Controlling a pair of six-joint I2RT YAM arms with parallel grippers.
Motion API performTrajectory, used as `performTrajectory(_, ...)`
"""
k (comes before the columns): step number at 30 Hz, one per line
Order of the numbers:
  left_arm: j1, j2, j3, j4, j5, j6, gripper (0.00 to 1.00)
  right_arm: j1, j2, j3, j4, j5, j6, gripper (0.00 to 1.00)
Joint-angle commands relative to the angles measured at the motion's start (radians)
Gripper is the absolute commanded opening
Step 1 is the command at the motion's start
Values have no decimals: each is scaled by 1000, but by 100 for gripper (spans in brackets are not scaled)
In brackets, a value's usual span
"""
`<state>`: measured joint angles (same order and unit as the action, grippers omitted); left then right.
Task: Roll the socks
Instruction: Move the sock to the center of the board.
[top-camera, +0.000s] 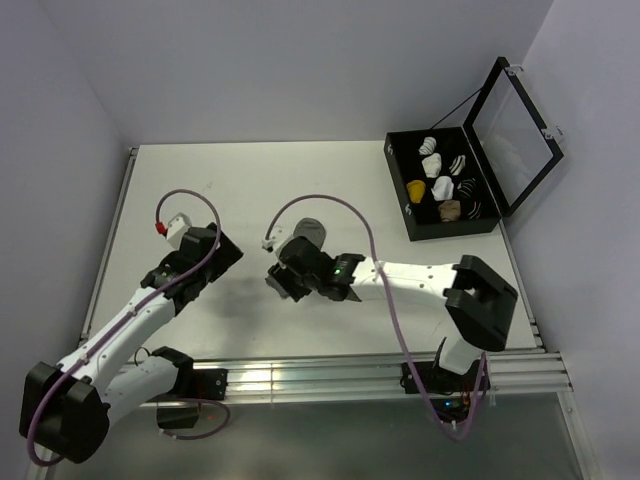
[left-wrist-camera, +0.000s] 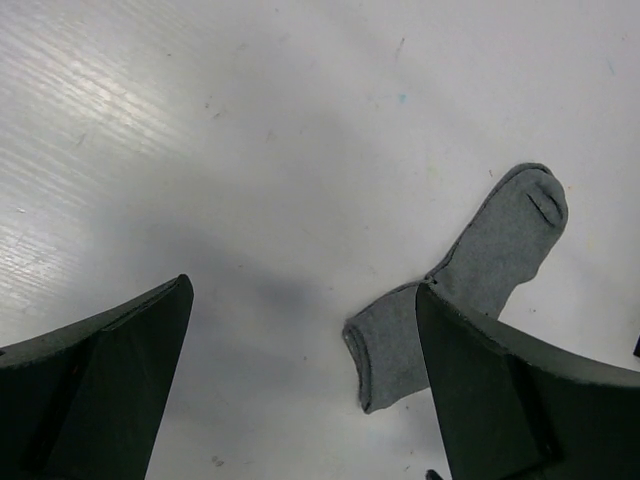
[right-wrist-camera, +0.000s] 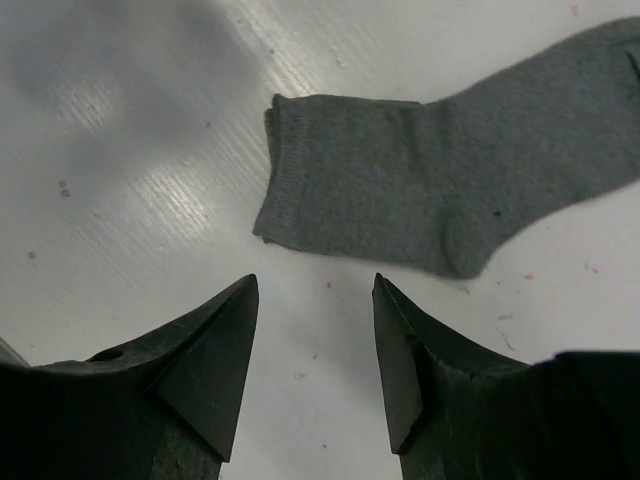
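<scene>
One grey sock (top-camera: 309, 231) lies flat on the white table, partly covered by my right arm in the top view. In the right wrist view the sock (right-wrist-camera: 440, 180) stretches across just beyond my right gripper (right-wrist-camera: 314, 280), its cuff to the left; the jaws stand apart over bare table with nothing between them. My left gripper (left-wrist-camera: 303, 288) is wide open and empty, and the grey sock's cuff (left-wrist-camera: 385, 345) lies beside its right finger (left-wrist-camera: 500, 390). A mustard-yellow bundle (top-camera: 416, 189) sits in the black box. In the top view my left gripper (top-camera: 222, 255) is left of the right gripper (top-camera: 283, 283).
A black box (top-camera: 455, 228) with its lid raised stands at the back right, holding white (top-camera: 431, 163), striped (top-camera: 458, 163) and tan (top-camera: 450, 210) sock bundles. A metal rail (top-camera: 330, 372) runs along the near table edge. Walls close in the left and back.
</scene>
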<state>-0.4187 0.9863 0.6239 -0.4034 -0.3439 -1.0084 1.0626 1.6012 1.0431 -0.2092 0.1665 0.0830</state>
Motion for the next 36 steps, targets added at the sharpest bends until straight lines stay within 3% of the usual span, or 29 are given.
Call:
performTrajectory(1, 30, -34, -32, -5, 19, -6, 99, 34, 73, 89, -15, 51, -63, 57)
performTrajectory(11, 49, -78, -96, 23, 42, -12, 99, 59, 222, 205, -58, -1, -115, 48)
performTrajectory(36, 49, -60, -139, 101, 109, -12, 98, 62, 397, 274, -125, -12, -124, 43)
